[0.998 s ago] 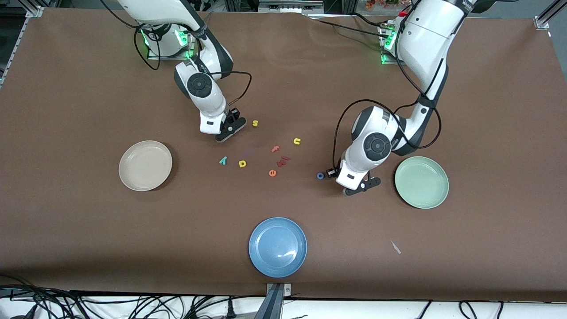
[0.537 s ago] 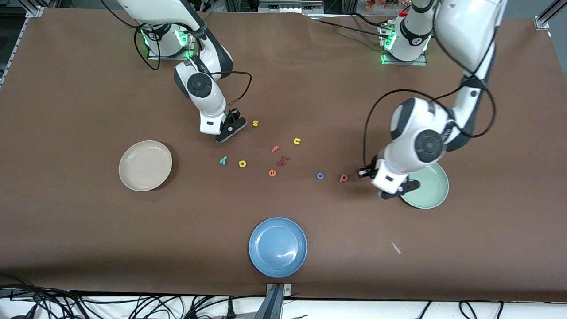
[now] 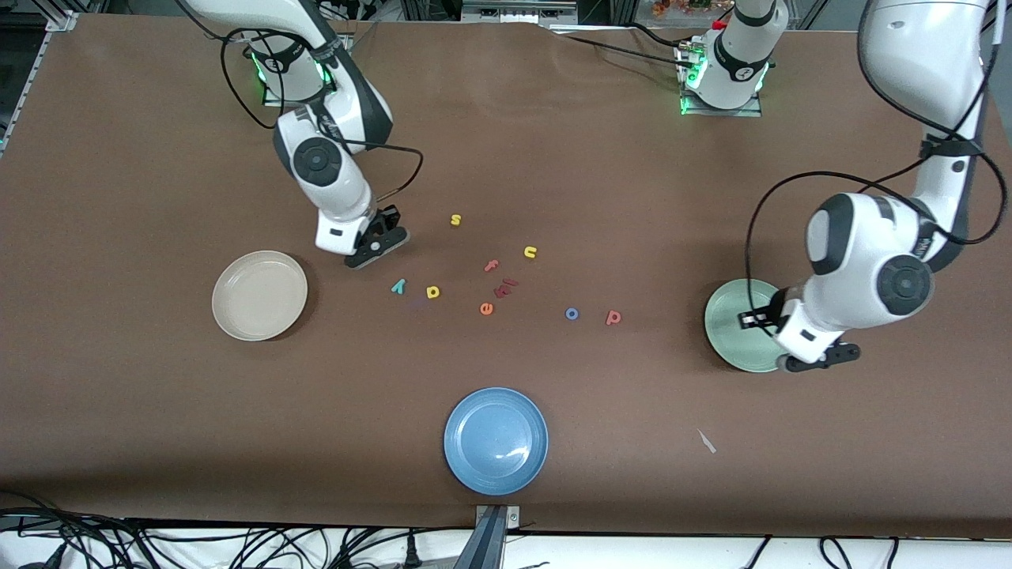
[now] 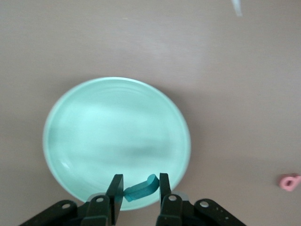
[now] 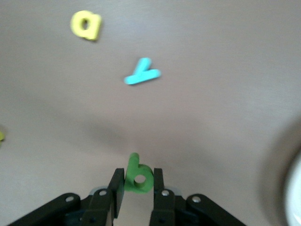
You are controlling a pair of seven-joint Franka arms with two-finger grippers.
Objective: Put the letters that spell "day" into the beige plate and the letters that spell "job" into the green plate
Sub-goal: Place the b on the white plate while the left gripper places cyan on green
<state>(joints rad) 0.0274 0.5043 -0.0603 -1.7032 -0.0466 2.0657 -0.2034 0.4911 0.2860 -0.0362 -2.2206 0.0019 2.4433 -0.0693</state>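
Left hand (image 4: 138, 188) grips teal j (image 4: 141, 188) over green plate (image 4: 70, 122), set to drop; right hand (image 5: 136, 186) grips green b (image 5: 138, 176), bound for beige plate (image 3: 259, 295).

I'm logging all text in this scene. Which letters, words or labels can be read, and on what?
Loose foam letters on the table:
yellow "s"
yellow "u"
salmon "f"
orange "e"
blue "o"
yellow "a"
teal "y"
pink "b", seen turned, like "p"
green "b", held in the right gripper
teal "j", held in the left gripper over the green plate
dark red pieces: too small to read
No printed labels readable.
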